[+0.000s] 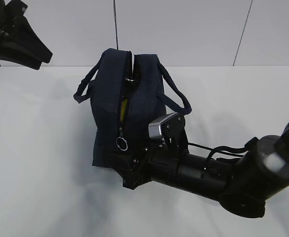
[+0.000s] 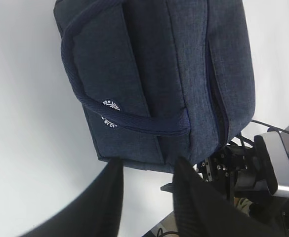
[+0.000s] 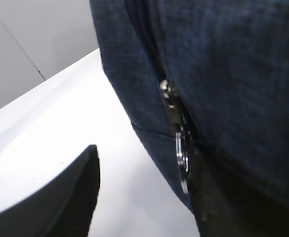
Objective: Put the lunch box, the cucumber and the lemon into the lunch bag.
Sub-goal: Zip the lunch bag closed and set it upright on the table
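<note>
My right tool (image 3: 144, 197) stood open against the lunch bag (image 1: 134, 98) near its ring pull (image 3: 183, 165); my left tool (image 2: 146, 197) hung open above.

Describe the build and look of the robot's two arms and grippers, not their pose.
Both arms are matte black. The right arm is a thick cylindrical tube with a rounded elbow joint, thin black cables looping alongside, and a silver-grey box-shaped camera module on the wrist. The gripper fingers are broad, black and finely ribbed.

Both claws (image 2: 146, 197) (image 3: 144, 197) parted, empty.
</note>
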